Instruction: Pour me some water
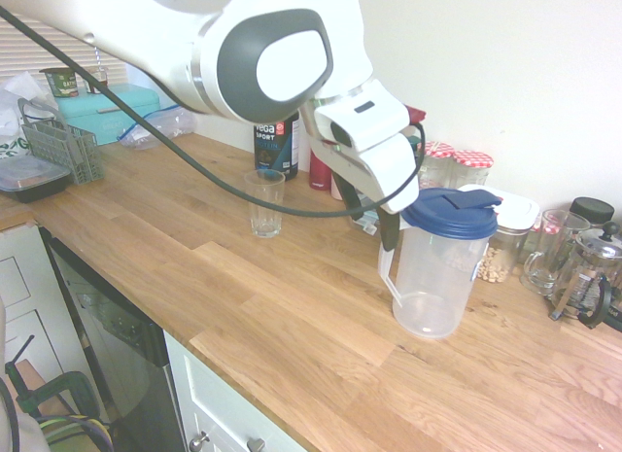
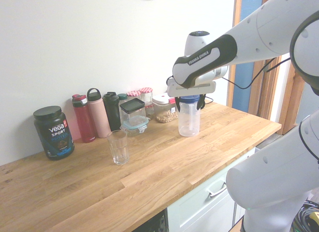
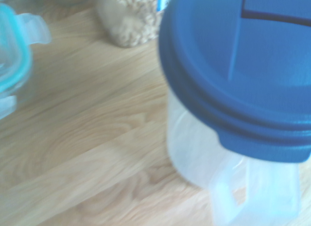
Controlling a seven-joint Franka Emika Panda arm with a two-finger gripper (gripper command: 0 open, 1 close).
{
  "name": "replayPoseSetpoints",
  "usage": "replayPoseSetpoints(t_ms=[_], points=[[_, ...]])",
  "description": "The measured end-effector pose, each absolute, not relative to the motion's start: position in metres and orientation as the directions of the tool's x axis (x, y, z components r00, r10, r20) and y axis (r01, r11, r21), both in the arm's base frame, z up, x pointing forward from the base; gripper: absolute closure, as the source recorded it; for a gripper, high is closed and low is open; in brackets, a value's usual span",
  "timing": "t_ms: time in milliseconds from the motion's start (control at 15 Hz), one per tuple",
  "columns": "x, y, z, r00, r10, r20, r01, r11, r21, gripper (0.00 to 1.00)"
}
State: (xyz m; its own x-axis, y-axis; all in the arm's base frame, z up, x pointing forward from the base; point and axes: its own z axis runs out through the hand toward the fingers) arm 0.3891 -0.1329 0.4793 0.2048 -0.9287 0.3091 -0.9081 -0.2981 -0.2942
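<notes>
The gripper (image 2: 188, 103) hangs with its jaws spread wide, holding nothing, right above the pitcher's handle and beside its blue lid (image 1: 450, 212). One glass (image 2: 117, 147) stands upright on the wooden counter (image 2: 164, 167), well to the pitcher's left in the second exterior view. One pitcher stands upright, right of the glass, long axis vertical, with its handle (image 1: 388, 273) facing the counter's front edge. Three bottles (image 2: 97, 114) stand behind the glass.

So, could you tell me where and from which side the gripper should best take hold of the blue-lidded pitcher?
Probably by the handle of the pitcher. It stands upright on the counter, and the handle loop faces the counter's front edge with open wood around it. The open gripper hangs just above that side, so descending there to pinch the loop looks simplest; the round body seems too wide.
</notes>
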Motion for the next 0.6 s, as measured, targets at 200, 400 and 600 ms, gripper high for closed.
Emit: replayPoseSetpoints(t_ms=[200,400,600], points=[[0.399,-0.144,0.460,0.196,-0.924,0.329,-0.902,-0.302,-0.310,1.00],[0.406,-0.151,0.448,0.180,-0.926,0.331,-0.899,-0.292,-0.327,1.00],[0.408,-0.153,0.447,0.174,-0.926,0.334,-0.895,-0.290,-0.338,1.00]])
